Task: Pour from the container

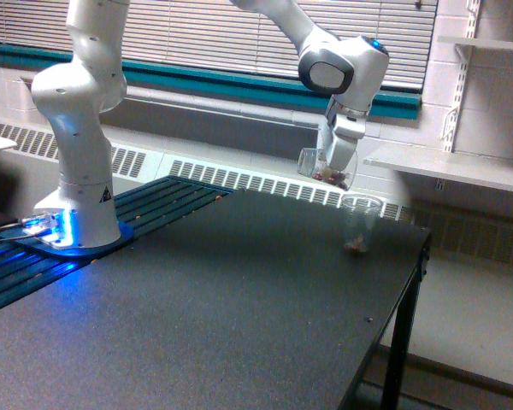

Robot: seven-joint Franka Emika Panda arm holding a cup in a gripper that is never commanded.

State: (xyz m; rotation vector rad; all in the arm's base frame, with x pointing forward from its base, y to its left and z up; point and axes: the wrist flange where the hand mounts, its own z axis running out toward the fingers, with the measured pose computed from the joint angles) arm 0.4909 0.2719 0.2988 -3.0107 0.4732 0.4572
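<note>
the container (321,166) is hanging in the air, tilted over so that its lower lip is pointing down toward the smaller clear cup (357,225), and it is sitting just above and a little to the exterior view's left of that cup's rim. reddish-brown pieces are showing through its clear wall, gathered near the lower lip. the gripper (335,162) is gripping the container from the side nearest the cup, its fingers clamped on the container's wall, though the fingertips themselves are too small to make out separately. the white arm (338,73) is reaching down to the container from above, with its grey joint over the container.

the cup is standing upright on the black table (205,325), close to the table's far edge, and a few brownish pieces are lying in its bottom. well away from the cup, at the exterior view's left, the arm's base (77,218) is standing on a blue-lit plate beside the table. behind the cup, a white radiator grille (239,179) is running along the wall under closed window blinds (197,34), and a white shelf (462,166) is jutting out just beyond the cup at the exterior view's right.
</note>
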